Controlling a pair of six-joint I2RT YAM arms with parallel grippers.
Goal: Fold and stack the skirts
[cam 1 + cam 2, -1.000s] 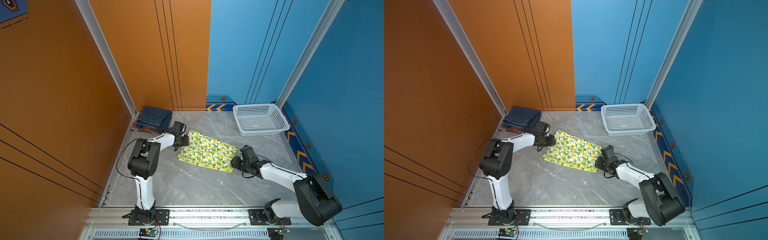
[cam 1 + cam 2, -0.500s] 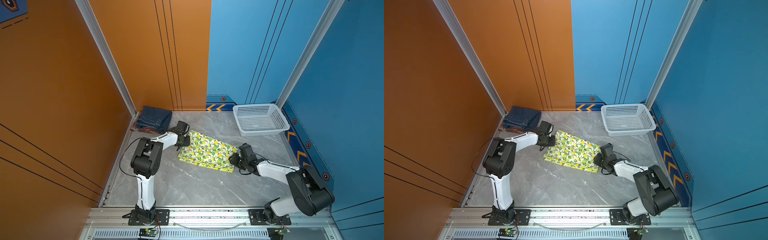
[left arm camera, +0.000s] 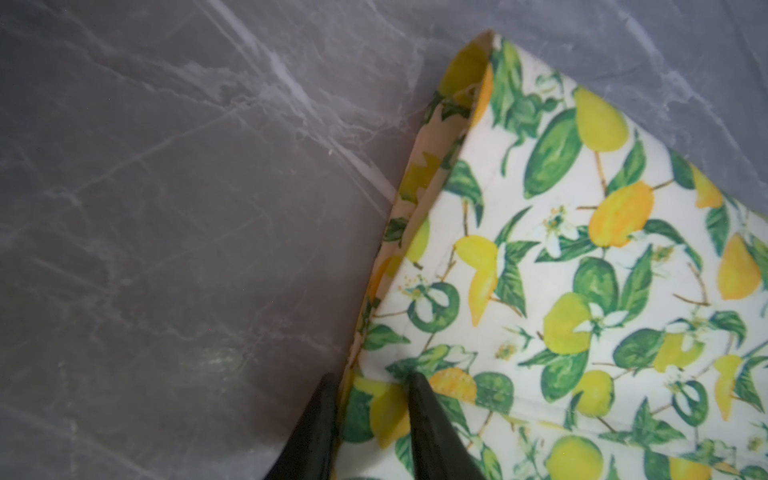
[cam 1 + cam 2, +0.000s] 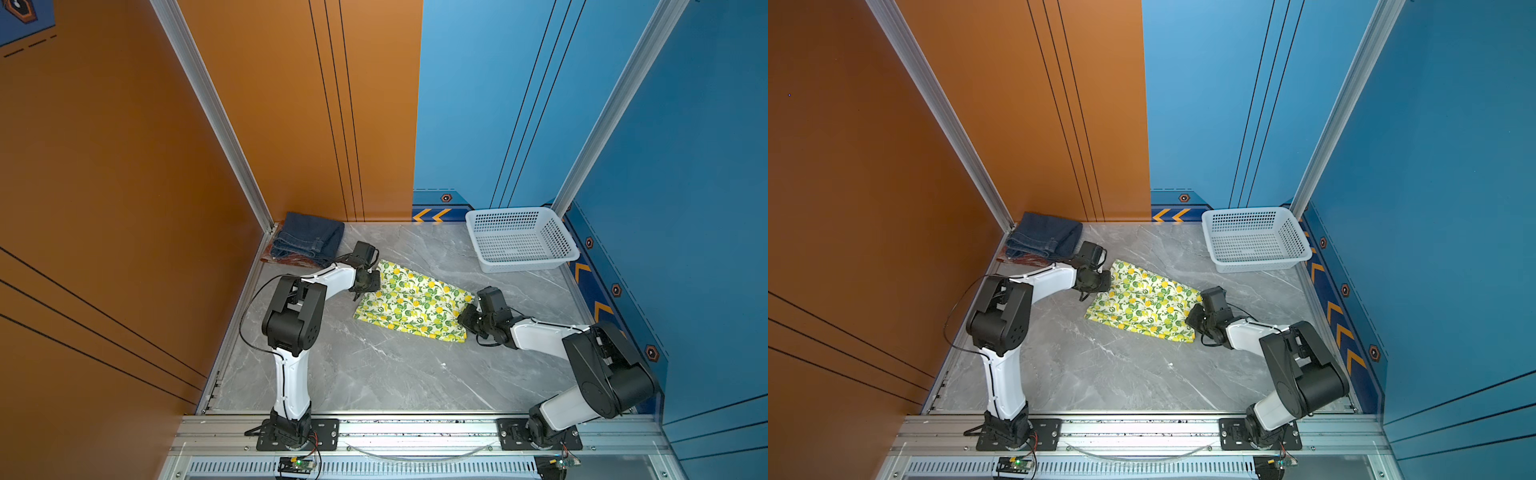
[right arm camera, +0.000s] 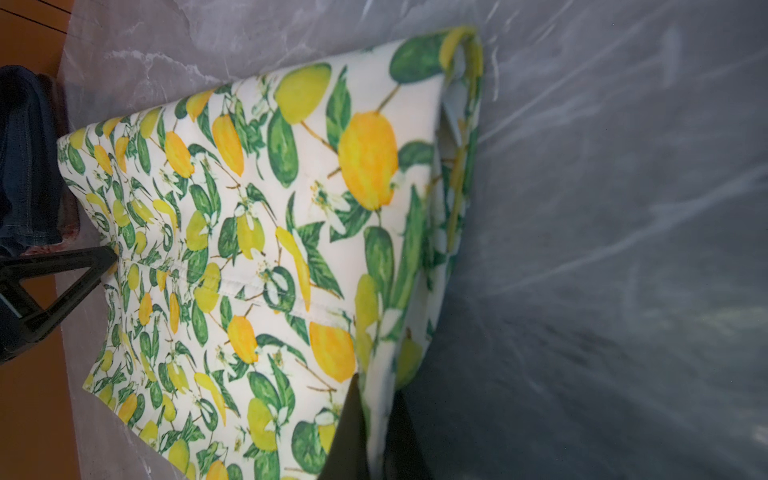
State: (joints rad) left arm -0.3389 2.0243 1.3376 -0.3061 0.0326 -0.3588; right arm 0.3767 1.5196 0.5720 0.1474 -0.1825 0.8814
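Folded lemon skirt (image 4: 411,305) lies flat on table (image 4: 374,365), between arms. Grip: left pincer (image 3: 370,384), still part open, straddles short edge nearest denim skirt (image 4: 309,239); right pincer (image 5: 376,395) shuts on opposite edge, cloth there raised. In both top views denim skirt sits atop plaid skirt (image 4: 286,261), far left corner. Risk: shallow pinch catches top layers only, fold opens on lift; uneven pull skews skirt.

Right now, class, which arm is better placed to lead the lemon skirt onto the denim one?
Probably left. Its fingers straddle the lemon skirt at the edge beside the denim skirt; the right fingers hold the opposite edge, farther from it.
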